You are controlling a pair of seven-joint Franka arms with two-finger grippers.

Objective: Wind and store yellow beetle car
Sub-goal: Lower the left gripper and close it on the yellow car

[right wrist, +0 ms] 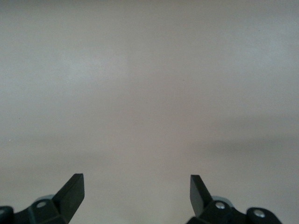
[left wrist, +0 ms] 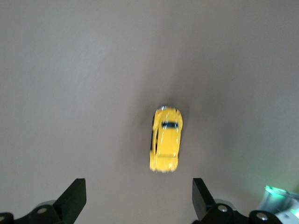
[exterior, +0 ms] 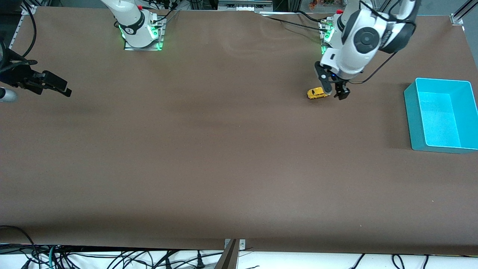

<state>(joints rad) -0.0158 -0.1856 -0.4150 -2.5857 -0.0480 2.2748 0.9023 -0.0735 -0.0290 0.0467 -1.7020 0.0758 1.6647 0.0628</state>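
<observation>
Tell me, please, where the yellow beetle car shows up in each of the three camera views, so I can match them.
Front view: the yellow beetle car sits on the brown table, beside the open left gripper, toward the left arm's end.
Left wrist view: the car lies mid-picture, ahead of the two dark fingertips.
Right wrist view: not in it; only bare table.
Shared landmark: the left gripper's fingers, seen in the front and left wrist views.

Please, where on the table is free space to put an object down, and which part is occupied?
Free: the wide brown table between the right claw and the teal bin, nearer the front camera than the yellow beetle car. Occupied: around the car, where the open left claw hovers, and the bin's end.
</observation>
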